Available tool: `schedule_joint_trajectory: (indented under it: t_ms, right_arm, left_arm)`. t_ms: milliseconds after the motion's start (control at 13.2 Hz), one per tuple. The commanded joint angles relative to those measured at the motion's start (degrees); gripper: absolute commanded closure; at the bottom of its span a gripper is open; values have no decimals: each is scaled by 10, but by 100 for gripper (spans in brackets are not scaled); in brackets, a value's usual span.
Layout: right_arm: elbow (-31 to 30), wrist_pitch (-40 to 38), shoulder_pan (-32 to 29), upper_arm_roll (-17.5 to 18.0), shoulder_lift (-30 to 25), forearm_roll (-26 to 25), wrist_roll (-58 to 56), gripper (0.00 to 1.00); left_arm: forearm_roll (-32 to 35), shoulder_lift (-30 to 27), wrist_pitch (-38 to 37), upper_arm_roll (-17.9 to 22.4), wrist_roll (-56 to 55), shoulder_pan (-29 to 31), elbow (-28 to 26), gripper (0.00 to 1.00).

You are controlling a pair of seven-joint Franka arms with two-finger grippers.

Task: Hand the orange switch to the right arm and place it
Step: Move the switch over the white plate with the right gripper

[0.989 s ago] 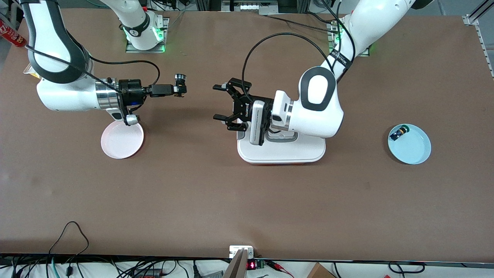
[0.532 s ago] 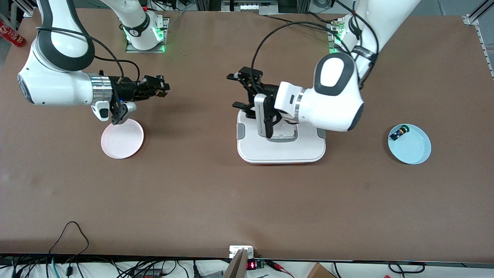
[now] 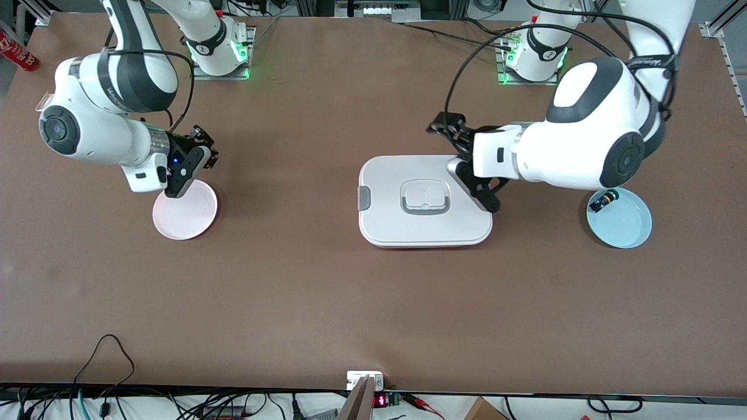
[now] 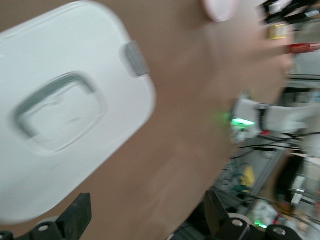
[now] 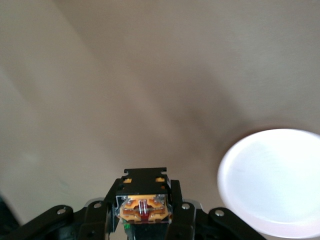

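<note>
The orange switch [image 5: 144, 207] is clamped between the slim black fingers of my right gripper [image 5: 145, 200], its tan-orange block base facing the wrist camera. In the front view the right gripper [image 3: 203, 150] hangs shut on it, over the table just beside the rim of the pink plate [image 3: 184, 221]. The switch itself is hidden by the gripper in that view. My left gripper [image 3: 465, 166] stands open and empty over the edge of the white lidded box [image 3: 420, 233] toward the left arm's end. Its dark fingertips [image 4: 75, 216] frame bare table.
The pink plate [image 5: 275, 180] is empty. A light blue plate [image 3: 627, 230] toward the left arm's end holds a green-capped switch [image 3: 603, 201]. The white box [image 4: 75, 75] has a grey handle and side latch. A red can [image 3: 17, 51] lies at the table's corner by the right arm.
The right gripper has drawn back toward its own end with the switch, down beside the pink plate. The left arm has swung away off the box toward its end, still open.
</note>
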Motion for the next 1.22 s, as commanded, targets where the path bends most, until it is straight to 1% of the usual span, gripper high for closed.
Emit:
schedule_joint_trajectory:
  t_ms: [0, 76, 228, 304, 380, 456, 532, 608, 760, 913, 1065, 1141]
  right_arm:
    - [-2, 48, -17, 4, 16, -59, -89, 92]
    - [-4, 69, -33, 4, 29, -62, -126, 92]
    - [-16, 114, -44, 4, 44, -80, -202, 92]
    - [-21, 141, -53, 4, 53, -112, -234, 92]
    - [-21, 150, -55, 4, 62, -130, -248, 93]
    - [-19, 157, -60, 4, 71, -152, -253, 94]
    - [-21, 171, -60, 4, 74, -188, -254, 94]
    - [-22, 182, -60, 4, 80, -205, -255, 94]
    - [-22, 192, -60, 4, 96, -208, -255, 94]
    - [-47, 229, -66, 4, 102, -210, -256, 94]
    - [-69, 288, -75, 4, 116, -212, -272, 94]
    - [-73, 302, -75, 4, 123, -212, -275, 94]
  left_arm:
    - [152, -4, -13, 0, -38, -2, 8, 0]
    - [215, -4, -9, 0, -45, 0, 8, 0]
    - [257, -2, -8, 3, -48, 8, 11, 0]
    - [285, -1, -6, 10, -46, 9, 14, 0]
    - [314, -1, -7, 10, -50, 13, 30, 0]
    - [319, -1, -7, 10, -55, 24, 48, 0]
    - [324, 2, -6, 12, -67, 31, 65, 0]
    - [325, 6, -6, 17, -85, 34, 70, 0]
    - [324, 6, -8, 21, -122, 37, 69, 0]
    - [325, 6, -12, 21, -182, 39, 71, 0]
    - [325, 5, -12, 21, -184, 56, 71, 0]
    - [324, 4, -12, 21, -182, 61, 73, 0]
